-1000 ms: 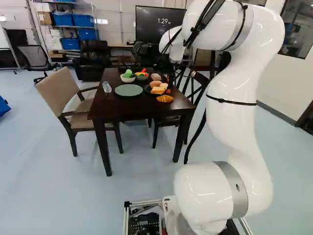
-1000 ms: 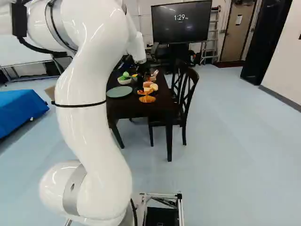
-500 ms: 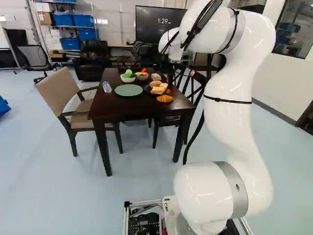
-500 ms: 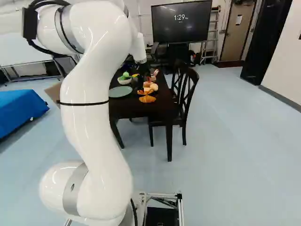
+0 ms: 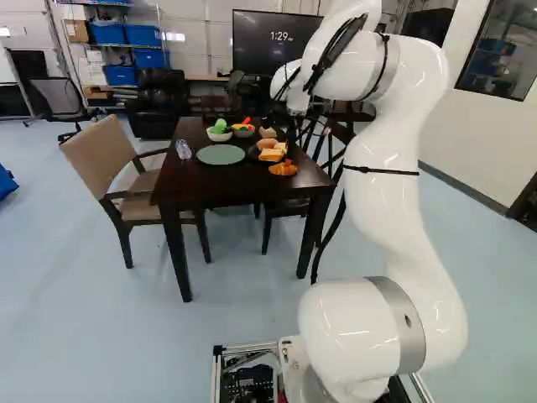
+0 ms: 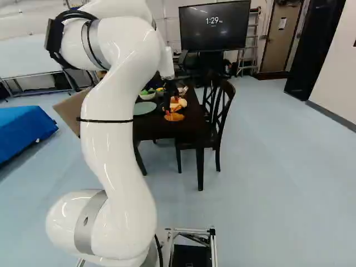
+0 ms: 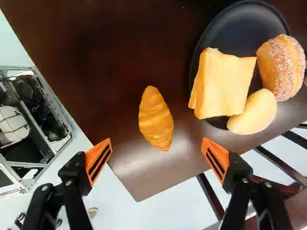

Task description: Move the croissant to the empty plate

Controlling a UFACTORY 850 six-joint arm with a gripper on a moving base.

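Croissant [image 7: 156, 118] on dark table [image 7: 86, 62] near its corner, beside the black plate [image 7: 235, 26] with bread [image 7: 225, 86], not on it. Gripper [image 7: 157, 143] overhead, fingers [image 7: 98, 160] wide apart, holding nothing, croissant ahead between them. Green plate [image 5: 221, 154] empty, likely target. Progress: approach looks roughly lined up; grasp, lift, carry, placing, release all left to do.

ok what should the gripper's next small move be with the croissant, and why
Probably ease the black two-fingered gripper down, fingers open, toward the golden-brown ridged croissant: it lies ungripped on the dark wooden table, roughly centred between the spread orange pads, its narrower width running from one towards the other.
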